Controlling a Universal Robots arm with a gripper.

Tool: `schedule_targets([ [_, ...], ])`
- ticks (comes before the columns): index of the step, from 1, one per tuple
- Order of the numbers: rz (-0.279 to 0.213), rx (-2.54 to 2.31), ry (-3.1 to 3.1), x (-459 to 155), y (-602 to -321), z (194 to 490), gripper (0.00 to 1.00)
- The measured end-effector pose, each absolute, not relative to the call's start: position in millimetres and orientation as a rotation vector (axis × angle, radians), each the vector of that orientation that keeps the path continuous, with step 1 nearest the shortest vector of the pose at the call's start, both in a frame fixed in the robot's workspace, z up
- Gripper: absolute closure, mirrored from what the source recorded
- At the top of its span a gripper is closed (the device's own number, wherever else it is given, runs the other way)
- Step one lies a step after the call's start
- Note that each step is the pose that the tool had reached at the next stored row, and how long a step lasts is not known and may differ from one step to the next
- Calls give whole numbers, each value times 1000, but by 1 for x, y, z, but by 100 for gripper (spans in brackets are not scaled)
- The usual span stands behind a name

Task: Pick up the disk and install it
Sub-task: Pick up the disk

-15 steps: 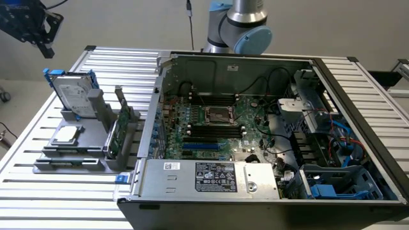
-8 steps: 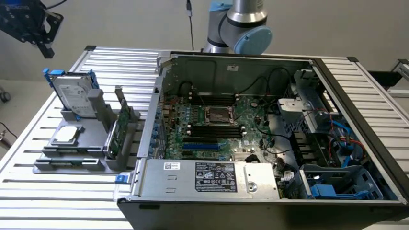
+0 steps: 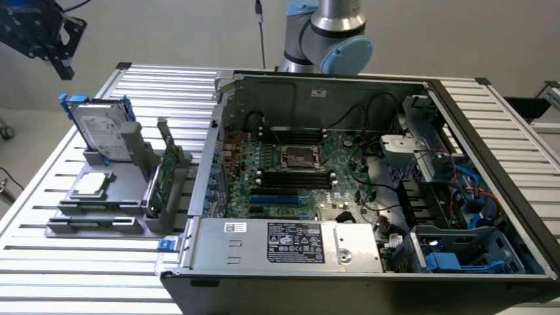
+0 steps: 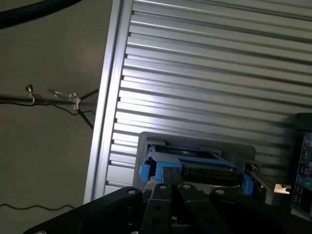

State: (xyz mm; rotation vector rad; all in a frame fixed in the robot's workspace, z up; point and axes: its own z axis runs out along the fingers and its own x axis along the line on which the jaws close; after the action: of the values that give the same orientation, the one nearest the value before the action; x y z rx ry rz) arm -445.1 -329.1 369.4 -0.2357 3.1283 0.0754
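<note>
Two fingers (image 4: pixel 166 178) of our gripper (image 4: pixel 171 170) are pressed together, pinching nothing, and we hover above the disk (image 3: pixel 99 128). It leans upright in a grey stand (image 3: pixel 105 207) near the slatted table's (image 3: pixel 52 262) edge at the exterior view's left, apart from the open computer case (image 3: pixel 289 98).

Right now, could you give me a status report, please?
Gripper shut, empty, above the disk, apart. Disk upright in its grey stand, untouched. Nothing between them.

I see the disk (image 3: pixel 99 130) standing in the rack (image 3: pixel 92 220) on the desk (image 3: pixel 79 275), at the exterior view's left of the computer case (image 3: pixel 289 98).
</note>
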Motion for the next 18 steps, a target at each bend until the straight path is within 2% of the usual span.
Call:
schedule_targets([
  [18,76,-305,3123,-445,-329,369,89],
])
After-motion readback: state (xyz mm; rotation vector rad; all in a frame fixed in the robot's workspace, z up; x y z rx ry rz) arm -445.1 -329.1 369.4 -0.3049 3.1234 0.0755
